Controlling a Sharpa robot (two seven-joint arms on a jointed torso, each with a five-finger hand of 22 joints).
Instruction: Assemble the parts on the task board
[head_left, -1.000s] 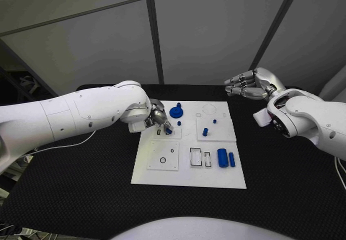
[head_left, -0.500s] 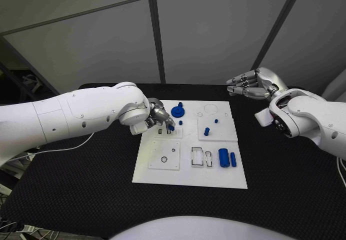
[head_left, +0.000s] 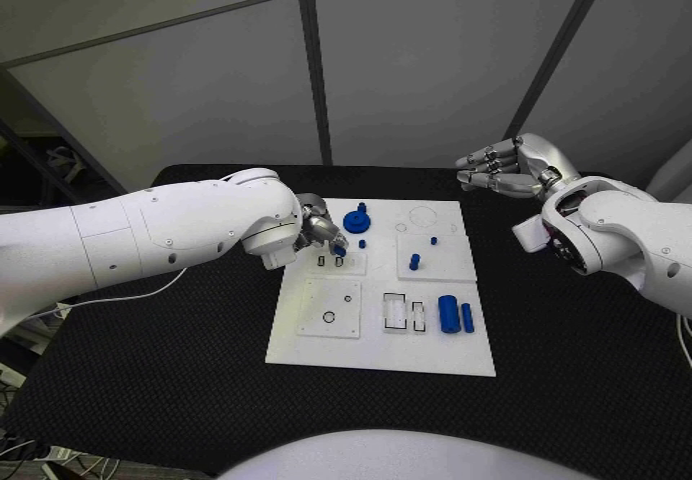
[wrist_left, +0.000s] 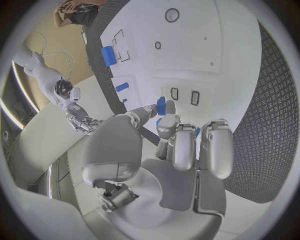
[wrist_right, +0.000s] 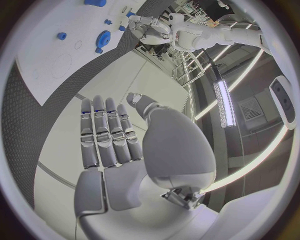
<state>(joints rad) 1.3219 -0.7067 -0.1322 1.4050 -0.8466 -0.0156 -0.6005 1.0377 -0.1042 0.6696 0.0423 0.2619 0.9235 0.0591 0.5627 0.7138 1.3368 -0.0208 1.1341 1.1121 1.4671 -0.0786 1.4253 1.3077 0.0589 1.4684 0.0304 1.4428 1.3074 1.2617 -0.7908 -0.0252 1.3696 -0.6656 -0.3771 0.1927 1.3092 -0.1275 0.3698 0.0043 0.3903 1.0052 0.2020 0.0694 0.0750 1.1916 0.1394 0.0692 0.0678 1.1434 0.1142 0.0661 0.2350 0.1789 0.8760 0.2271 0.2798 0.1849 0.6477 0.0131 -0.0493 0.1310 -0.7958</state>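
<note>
The white task board (head_left: 378, 345) lies mid-table. My left hand (head_left: 319, 232) hovers over its left far part and pinches a small blue part (head_left: 339, 251) between thumb and a finger, just above two small rectangular slots (wrist_left: 184, 95); the left wrist view shows the same blue part (wrist_left: 161, 106) at the fingertips. On the board are a blue gear-shaped part (head_left: 355, 221), a blue peg (head_left: 414, 262) and two blue cylinders (head_left: 454, 315). My right hand (head_left: 502, 168) is raised beyond the board's far right corner and holds nothing; its fingers (wrist_right: 103, 132) lie side by side.
A square white plate with a round hole (head_left: 330, 307) and empty rectangular pockets (head_left: 402, 313) occupy the board's near half. Black table (head_left: 159, 380) surrounds the board. A white cable (head_left: 123, 290) trails at the left.
My left hand has shifted slightly toward the board's far side with the blue part still pinched. The right hand has hardly moved.
</note>
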